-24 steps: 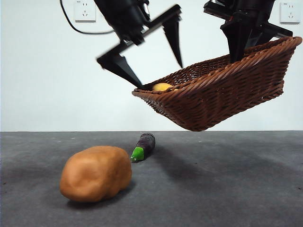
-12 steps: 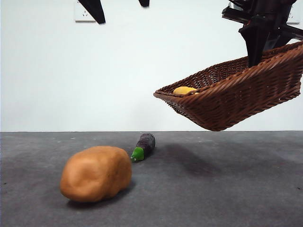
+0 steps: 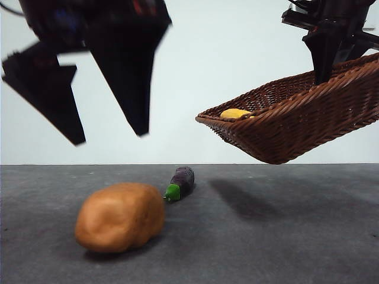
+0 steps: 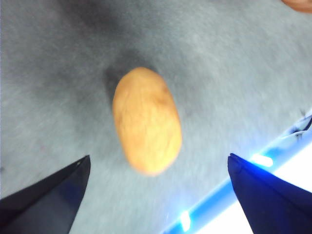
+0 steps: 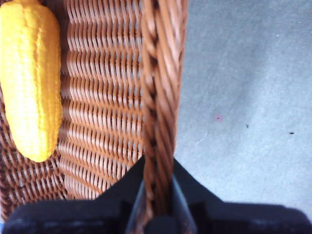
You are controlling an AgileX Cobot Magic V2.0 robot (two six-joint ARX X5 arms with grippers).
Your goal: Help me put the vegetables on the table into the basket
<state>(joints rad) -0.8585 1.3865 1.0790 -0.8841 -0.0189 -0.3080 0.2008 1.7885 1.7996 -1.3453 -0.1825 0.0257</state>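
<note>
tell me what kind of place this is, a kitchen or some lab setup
Probably a lab or test bench, not a kitchen. A bare dark grey matte table stands before a plain white wall, holding only toy vegetables such as the lumpy orange-brown potato, while a black two-jawed right tool holds up a brown woven wicker basket.

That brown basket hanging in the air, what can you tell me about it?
The basket is dark brown woven wicker, shallow and rectangular, with flared sides and a braided rim. It hangs tilted above the table, touching nothing below and casting a shadow there. The right hand pinches its rim, one jaw inside and one outside. The yellow corn lies inside on the woven bottom, at the lowered end.
</note>
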